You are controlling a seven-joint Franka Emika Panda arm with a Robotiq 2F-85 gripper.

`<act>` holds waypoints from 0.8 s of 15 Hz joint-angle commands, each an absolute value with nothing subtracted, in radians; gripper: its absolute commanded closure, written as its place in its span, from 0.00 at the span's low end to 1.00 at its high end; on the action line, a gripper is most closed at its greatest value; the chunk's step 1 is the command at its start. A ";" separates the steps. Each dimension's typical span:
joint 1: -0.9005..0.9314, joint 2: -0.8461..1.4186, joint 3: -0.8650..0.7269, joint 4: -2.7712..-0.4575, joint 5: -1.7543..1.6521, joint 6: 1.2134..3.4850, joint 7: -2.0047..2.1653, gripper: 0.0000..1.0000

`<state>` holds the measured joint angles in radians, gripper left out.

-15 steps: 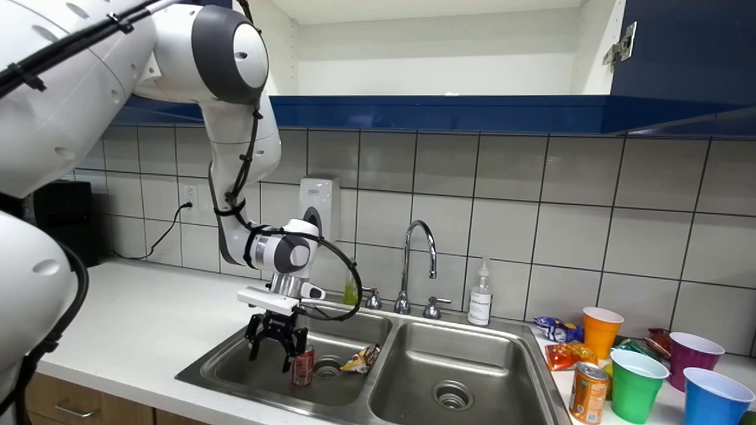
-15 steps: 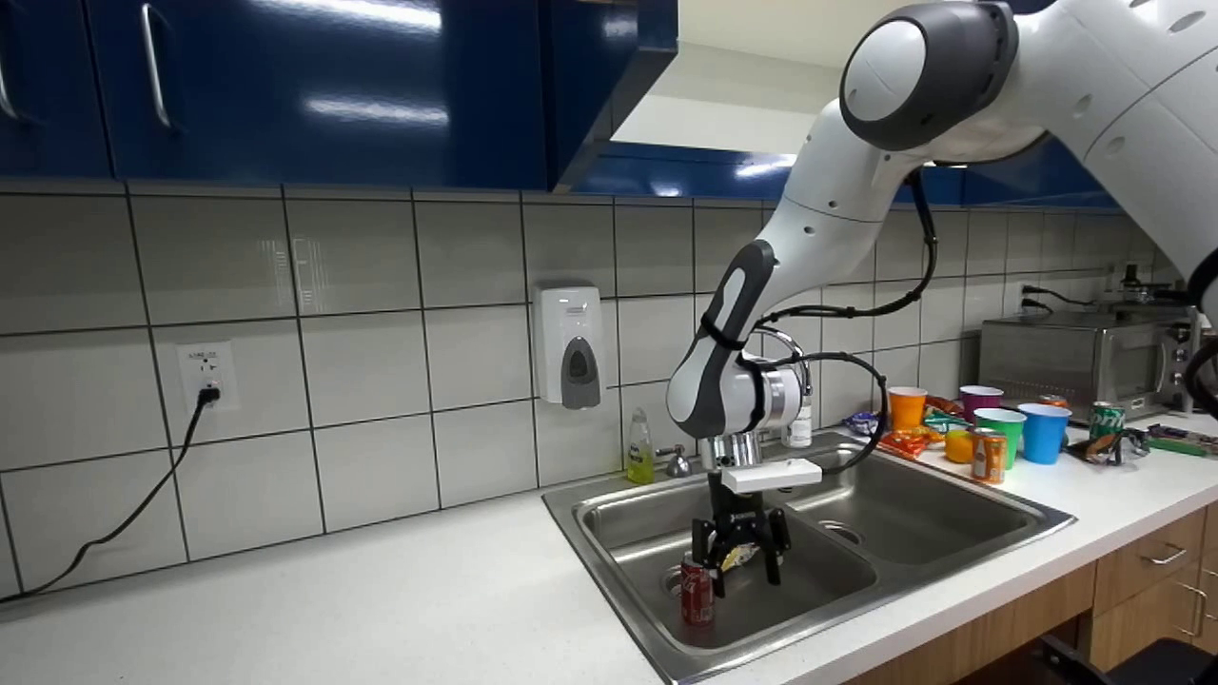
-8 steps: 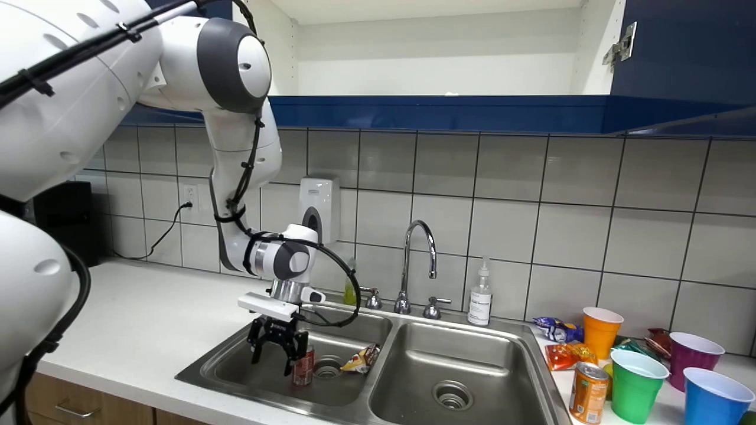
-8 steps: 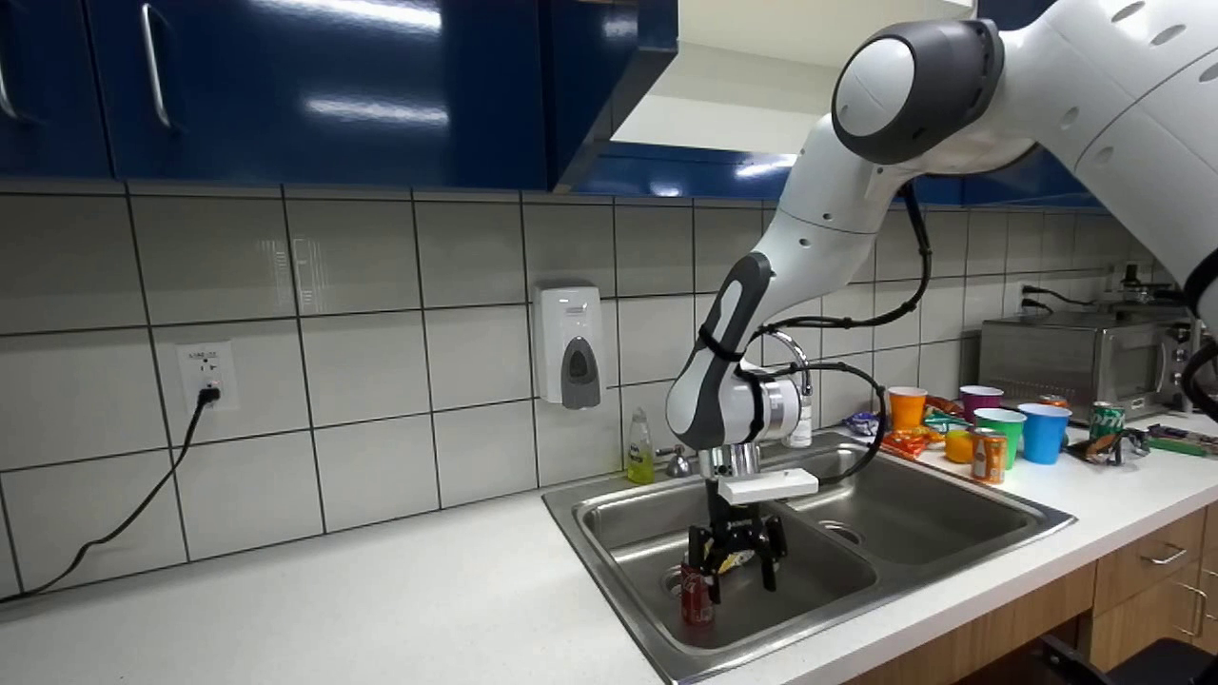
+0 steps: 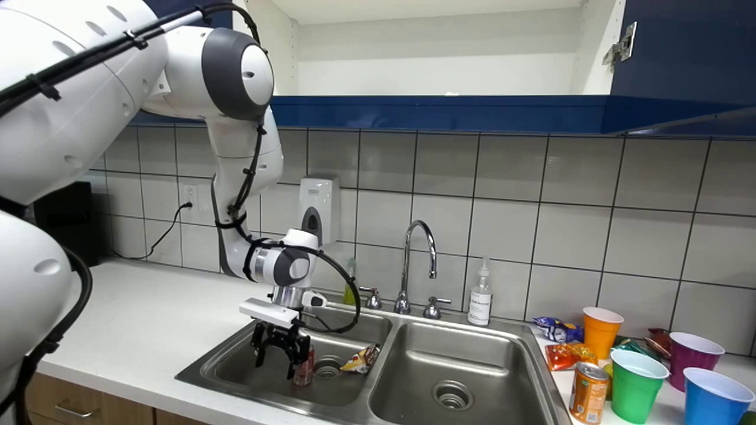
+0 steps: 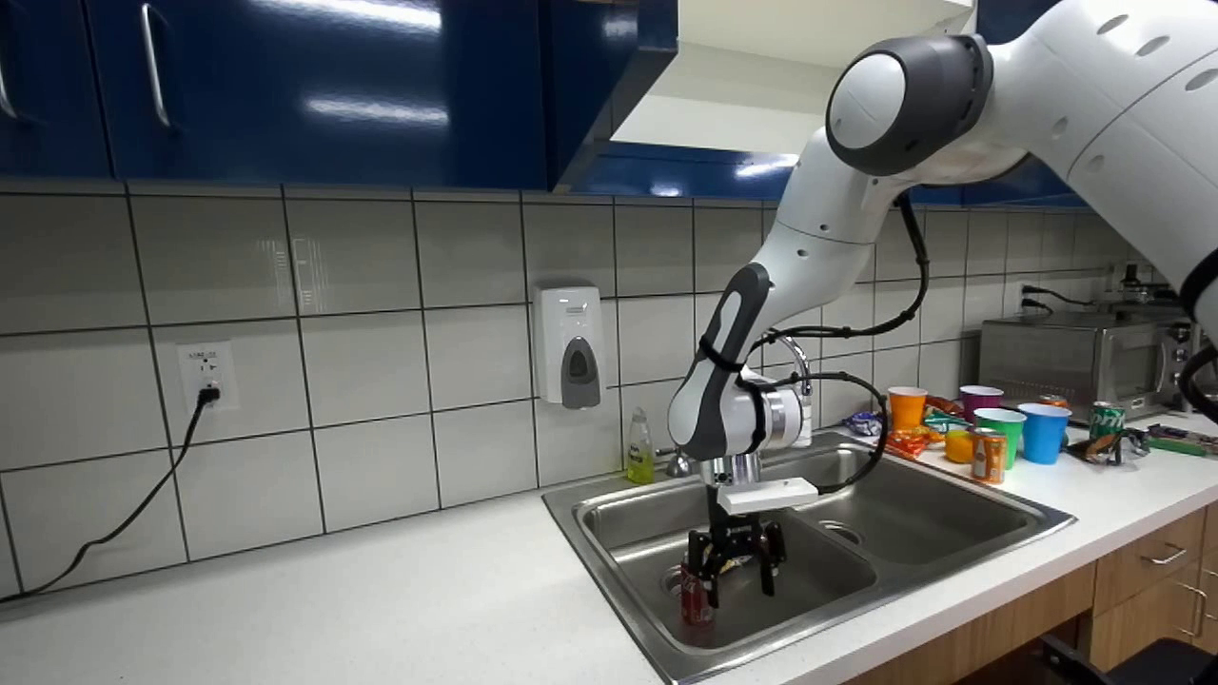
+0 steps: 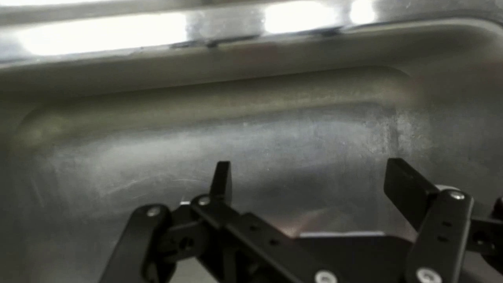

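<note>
My black gripper (image 5: 274, 367) hangs low, pointing down into a basin of the steel sink (image 5: 195, 373). Its jaws stand wide apart, and in the wrist view only bare metal shows between the fingers (image 7: 408, 188). A red soda can (image 5: 304, 376) stands upright in this basin, close beside one finger. In an exterior view that finger overlaps part of the can (image 6: 696, 604); whether they touch I cannot tell. Past the can, near the drain (image 5: 328, 368), lies a yellow and brown snack bag (image 5: 361, 359), partly hidden behind the gripper (image 6: 740, 596) from the opposite camera.
A divider (image 5: 378, 378) separates the two basins. Behind them rise the faucet (image 5: 407, 265), its handles and a pump bottle (image 5: 480, 298). Coloured cups (image 5: 638, 383), an orange can (image 5: 588, 392) and snack bags stand beside the sink. An open cabinet (image 5: 440, 112) hangs above.
The arm has come down a little, and the gripper sits slightly deeper in the basin. Its jaws have stayed wide apart. The red can and the snack bag have not visibly moved.
</note>
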<state>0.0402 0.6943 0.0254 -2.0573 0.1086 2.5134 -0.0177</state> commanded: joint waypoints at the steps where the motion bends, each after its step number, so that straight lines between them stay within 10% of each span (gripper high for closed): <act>1: 0.049 0.705 0.014 -2.045 0.086 2.542 0.024 0.00; 12: 0.090 0.723 -0.031 -2.067 0.070 2.693 0.091 0.00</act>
<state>0.0575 0.7172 -0.0049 -2.0576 0.1051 2.6407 0.0270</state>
